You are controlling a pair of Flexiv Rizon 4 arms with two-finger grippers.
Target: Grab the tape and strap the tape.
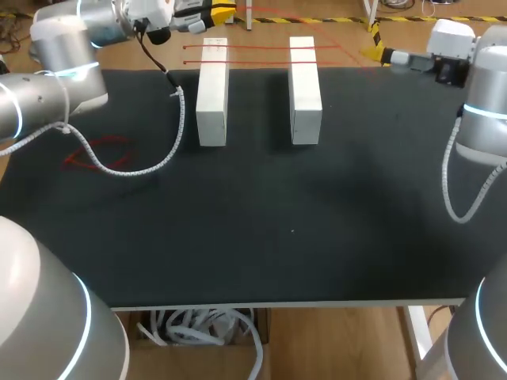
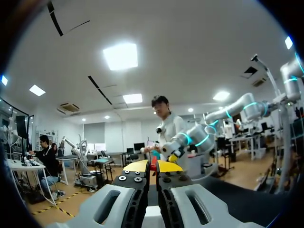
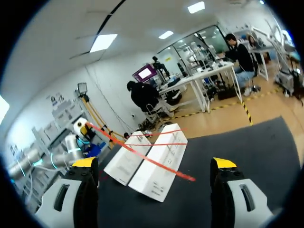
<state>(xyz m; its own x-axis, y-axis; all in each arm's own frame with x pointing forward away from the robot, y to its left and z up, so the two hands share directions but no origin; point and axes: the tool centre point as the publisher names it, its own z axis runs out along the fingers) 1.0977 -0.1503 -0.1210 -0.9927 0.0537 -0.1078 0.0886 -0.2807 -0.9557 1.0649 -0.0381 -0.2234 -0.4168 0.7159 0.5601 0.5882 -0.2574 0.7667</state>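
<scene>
Two white blocks lie side by side at the back of the black table. Two strands of thin red tape cross their far ends. My left gripper hovers beyond the left block, shut on the red tape pinched between its yellow tips. From there a red strand runs out over the blocks and ends ahead of my right gripper, between its fingers. My right gripper is open and empty, off the back right of the blocks.
A loose loop of red tape lies on the table's left side. The left arm's white corrugated cable sags onto the table beside the left block. Bare black surface fills the front and right.
</scene>
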